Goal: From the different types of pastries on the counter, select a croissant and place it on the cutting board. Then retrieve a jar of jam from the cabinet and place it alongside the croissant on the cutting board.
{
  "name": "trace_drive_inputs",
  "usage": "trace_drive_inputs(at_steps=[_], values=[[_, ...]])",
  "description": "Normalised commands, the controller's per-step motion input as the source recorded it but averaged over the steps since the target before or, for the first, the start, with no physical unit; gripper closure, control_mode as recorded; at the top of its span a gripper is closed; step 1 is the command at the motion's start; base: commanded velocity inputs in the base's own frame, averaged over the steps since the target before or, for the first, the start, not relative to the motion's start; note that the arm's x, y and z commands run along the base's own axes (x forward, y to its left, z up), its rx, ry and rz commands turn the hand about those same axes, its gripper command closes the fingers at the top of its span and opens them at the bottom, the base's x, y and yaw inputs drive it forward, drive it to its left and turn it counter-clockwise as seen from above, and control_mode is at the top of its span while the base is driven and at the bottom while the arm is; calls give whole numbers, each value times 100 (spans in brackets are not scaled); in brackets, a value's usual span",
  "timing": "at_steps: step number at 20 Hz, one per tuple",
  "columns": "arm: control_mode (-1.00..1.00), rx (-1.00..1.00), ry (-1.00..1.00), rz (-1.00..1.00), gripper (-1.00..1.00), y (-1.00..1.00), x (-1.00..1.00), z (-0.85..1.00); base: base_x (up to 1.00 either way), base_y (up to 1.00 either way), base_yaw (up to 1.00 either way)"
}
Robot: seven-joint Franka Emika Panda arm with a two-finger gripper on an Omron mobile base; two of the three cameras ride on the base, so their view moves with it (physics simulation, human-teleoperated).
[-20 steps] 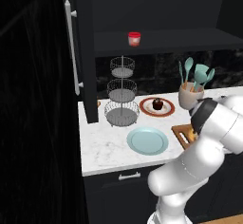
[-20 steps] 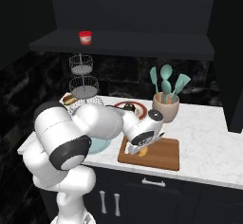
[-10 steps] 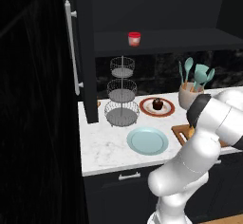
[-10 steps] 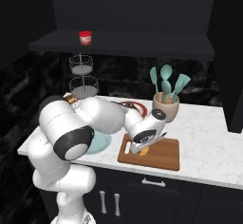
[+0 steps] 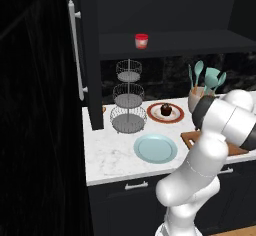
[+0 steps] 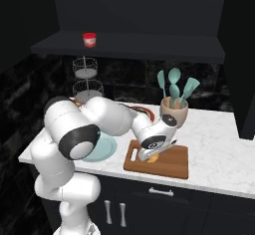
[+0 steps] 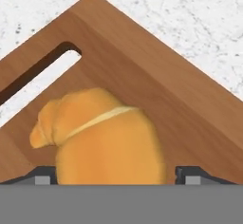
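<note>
Resting on marble counter: cutting board.

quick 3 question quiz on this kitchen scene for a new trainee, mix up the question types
1. True or false: the croissant is over the cutting board, near its slot handle.
2. Where is the jar of jam? A) on the dark shelf above the counter B) on the light-blue plate C) on the cutting board
3. Fill in: the dark chocolate pastry sits on a round ____-rimmed plate beside the wire tiered stand.

Key:
1. True; in the hand view it sits between the fingers of the gripper.
2. A
3. brown
</note>
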Motion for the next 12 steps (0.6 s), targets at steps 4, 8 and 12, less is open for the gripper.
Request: trace_drive_inputs(at_steps=[4, 8, 12], values=[[-100, 0, -11, -3, -100, -5, 0, 14, 0, 0, 0], [-100, -1, -16, -3, -100, 0, -1, 27, 0, 0, 0], [-100, -3, -18, -2, -100, 0, -1, 32, 0, 0, 0]])
